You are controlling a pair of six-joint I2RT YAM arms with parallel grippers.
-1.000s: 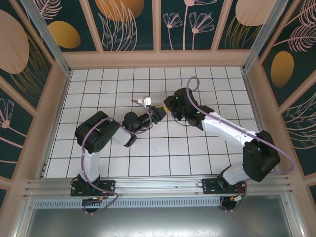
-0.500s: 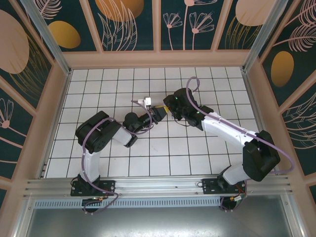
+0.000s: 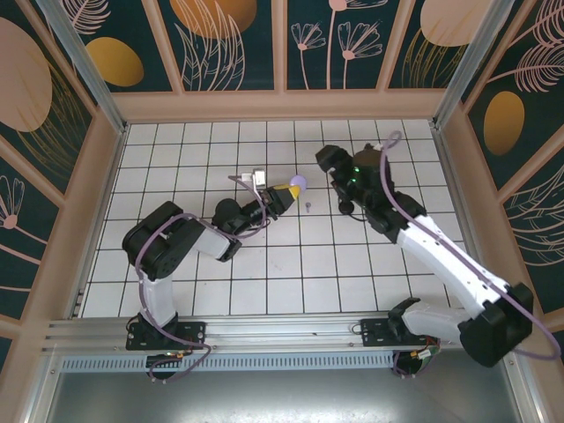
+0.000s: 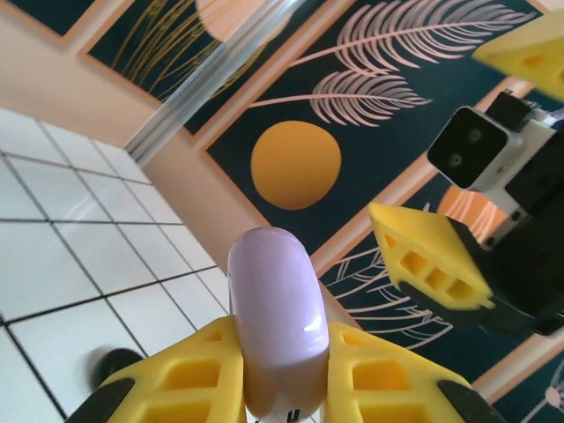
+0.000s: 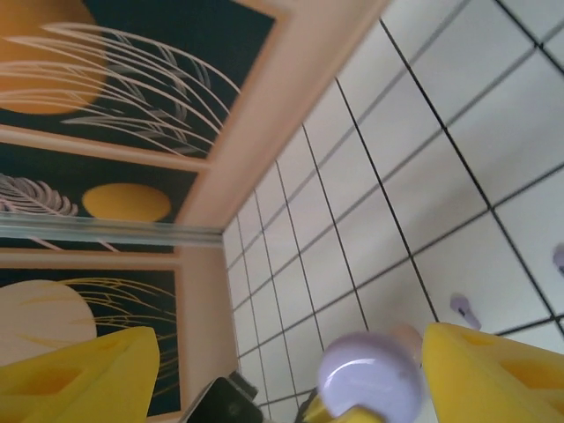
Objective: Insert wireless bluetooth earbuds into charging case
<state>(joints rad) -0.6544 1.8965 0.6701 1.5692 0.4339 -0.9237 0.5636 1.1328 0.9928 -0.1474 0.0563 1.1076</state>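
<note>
Left pincer (image 3: 282,192): clamped tight on the lilac case (image 3: 298,182), yellow ribbed fingers (image 4: 198,370) pinching it from both sides, approx. edge-on. Case is a smooth, glossy disc w/ a rounded rim. It's held up off the white-tiled counter (image 3: 282,282) and pokes out past the fingertips.

Just right of the case, a bit nearer the arm bases, one lilac earbud (image 3: 309,208) lies loose on a tile. It's tiny and stemmed, not touching the case or either pincer. The right wrist cam catches a second lilac speck (image 5: 559,256) at the edge, too cut off to say what it is.

Right pincer (image 5: 284,374): jaws spread wide, nothing gripped, hanging in the air facing the case, near but apart. Its own fingers (image 4: 432,256) are yellow plastic too, wedge-shaped w/ hollow cells, black body behind.
</note>
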